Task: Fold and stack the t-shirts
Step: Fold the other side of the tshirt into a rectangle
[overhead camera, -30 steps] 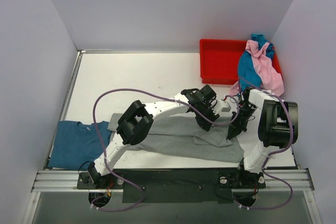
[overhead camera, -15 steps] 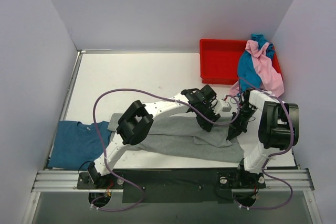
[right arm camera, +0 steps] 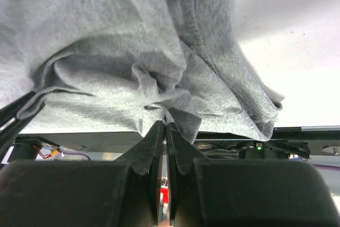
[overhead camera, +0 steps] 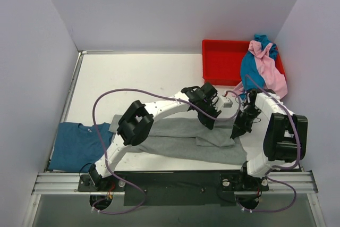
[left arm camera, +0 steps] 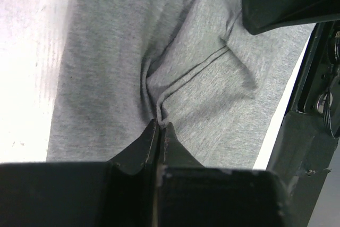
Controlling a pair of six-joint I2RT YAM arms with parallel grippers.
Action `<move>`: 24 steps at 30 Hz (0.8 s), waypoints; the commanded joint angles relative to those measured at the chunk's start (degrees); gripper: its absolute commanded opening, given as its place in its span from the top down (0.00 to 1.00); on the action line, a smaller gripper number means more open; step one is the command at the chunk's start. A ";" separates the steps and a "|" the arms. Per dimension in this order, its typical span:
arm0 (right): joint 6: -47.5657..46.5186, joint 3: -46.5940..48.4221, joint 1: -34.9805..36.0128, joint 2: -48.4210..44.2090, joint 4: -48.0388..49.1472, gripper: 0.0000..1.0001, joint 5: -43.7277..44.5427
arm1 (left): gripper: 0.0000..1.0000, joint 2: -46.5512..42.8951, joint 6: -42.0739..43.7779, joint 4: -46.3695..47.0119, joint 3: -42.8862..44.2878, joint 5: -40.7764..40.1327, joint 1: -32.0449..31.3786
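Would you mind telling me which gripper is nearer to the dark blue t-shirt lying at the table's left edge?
Left. The left gripper pinches the grey t-shirt nearer the dark blue t-shirt; the right gripper pinches it farther right.

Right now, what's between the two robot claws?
Only grey t-shirt: the left gripper and right gripper both pinch it, seen in the top view.
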 commanded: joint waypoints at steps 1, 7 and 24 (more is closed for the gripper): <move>0.01 0.38 0.02 -4.77 -2.25 1.00 -1.10 | 1.00 -5.36 -2.53 -0.55 -0.04 3.09 2.23; 0.53 3.71 0.20 -5.66 1.96 1.00 -2.94 | 1.00 -8.88 -10.09 2.44 -4.52 0.90 5.57; 3.96 1.62 0.11 -5.84 12.51 1.00 -4.62 | 1.00 -12.22 -15.63 16.59 -19.99 2.03 9.80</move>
